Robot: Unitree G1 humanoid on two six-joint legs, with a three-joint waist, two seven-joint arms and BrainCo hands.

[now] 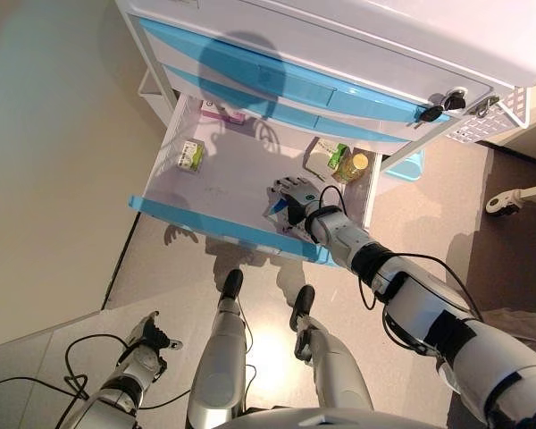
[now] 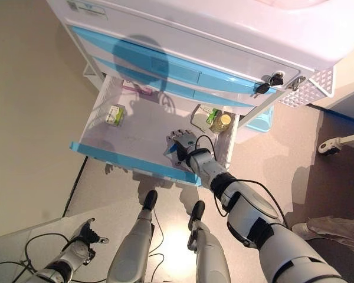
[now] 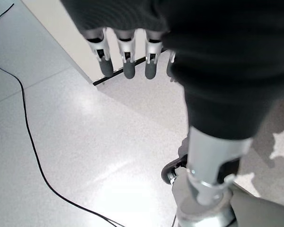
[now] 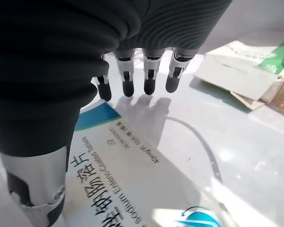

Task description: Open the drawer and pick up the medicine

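Observation:
The bottom drawer (image 1: 223,231) of the white cabinet stands pulled out, its blue front towards me. My right hand (image 1: 292,198) reaches into it near the front right and hovers, fingers (image 4: 150,78) straight, over a flat white medicine box (image 4: 132,175) with blue print lying on the drawer floor. Nothing shows the fingers closed round that box. Also in the drawer are a small green-and-white box (image 1: 190,155) at the left, a pink box (image 1: 223,113) at the back, and a white-and-green box (image 1: 326,157) beside an amber bottle (image 1: 352,166) at the right. My left hand (image 1: 148,343) hangs low, open, above the floor.
Two shut blue drawers (image 1: 277,82) sit above the open one, with keys (image 1: 439,107) in a lock at the right. A white mesh basket (image 1: 500,118) hangs on the cabinet's right side, a light-blue bin (image 1: 409,166) stands below it, and a wheeled leg (image 1: 502,204) is farther right.

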